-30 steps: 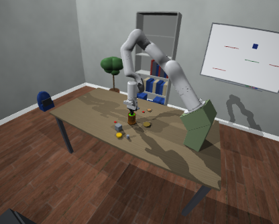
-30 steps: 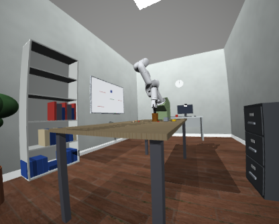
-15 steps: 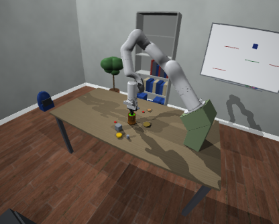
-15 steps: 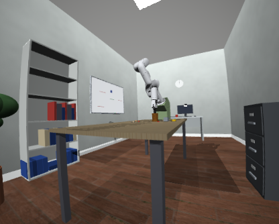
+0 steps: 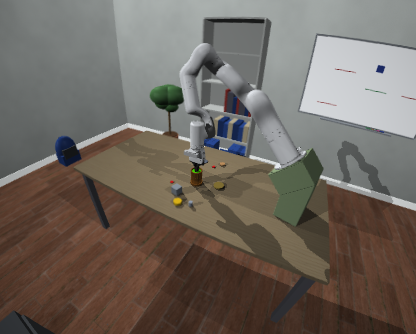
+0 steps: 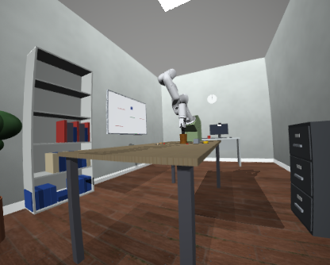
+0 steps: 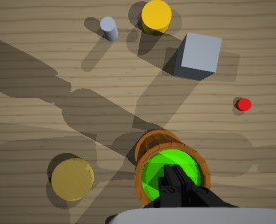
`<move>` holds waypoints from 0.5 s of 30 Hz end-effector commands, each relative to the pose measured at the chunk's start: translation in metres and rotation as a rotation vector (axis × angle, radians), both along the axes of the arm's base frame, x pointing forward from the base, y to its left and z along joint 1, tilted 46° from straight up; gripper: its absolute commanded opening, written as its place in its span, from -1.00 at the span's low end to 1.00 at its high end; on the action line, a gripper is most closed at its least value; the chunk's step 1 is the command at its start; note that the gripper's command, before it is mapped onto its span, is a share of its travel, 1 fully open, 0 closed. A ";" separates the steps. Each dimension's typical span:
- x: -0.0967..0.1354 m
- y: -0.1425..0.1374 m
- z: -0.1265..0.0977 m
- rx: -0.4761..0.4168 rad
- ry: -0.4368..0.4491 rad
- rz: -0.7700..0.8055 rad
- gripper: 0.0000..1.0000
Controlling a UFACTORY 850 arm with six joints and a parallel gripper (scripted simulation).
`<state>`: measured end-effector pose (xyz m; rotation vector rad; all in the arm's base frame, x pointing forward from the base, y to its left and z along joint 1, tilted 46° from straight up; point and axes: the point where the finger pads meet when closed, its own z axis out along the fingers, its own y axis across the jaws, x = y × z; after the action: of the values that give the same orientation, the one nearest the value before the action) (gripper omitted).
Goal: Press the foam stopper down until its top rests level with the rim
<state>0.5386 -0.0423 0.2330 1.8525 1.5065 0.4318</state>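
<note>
A brown jar (image 5: 196, 178) stands upright near the middle of the wooden table. It also shows in the exterior view (image 6: 183, 138) and in the wrist view (image 7: 171, 170). A bright green foam stopper (image 7: 162, 169) fills its mouth, and its green top shows at the rim in the top view (image 5: 196, 171). My gripper (image 7: 171, 178) is shut and points straight down onto the middle of the stopper. Its fingertips (image 5: 198, 166) sit right at the stopper's top. I cannot tell how far below the rim the foam sits.
A grey cube (image 7: 197, 56), a yellow disc (image 7: 156, 15) and a small grey cylinder (image 7: 108, 27) lie in front of the jar. A tan disc (image 7: 72, 179) lies to its right, and a small red button (image 7: 244, 104) to its left. The green robot base (image 5: 296, 186) stands on the table's right end.
</note>
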 end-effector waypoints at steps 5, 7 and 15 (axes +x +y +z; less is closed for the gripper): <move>-0.001 0.001 0.002 0.000 -0.001 0.000 -1.00; -0.001 0.001 0.002 0.000 -0.001 0.000 -1.00; -0.004 0.002 0.004 0.000 -0.001 0.000 -1.00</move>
<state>0.5360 -0.0411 0.2358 1.8525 1.5064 0.4319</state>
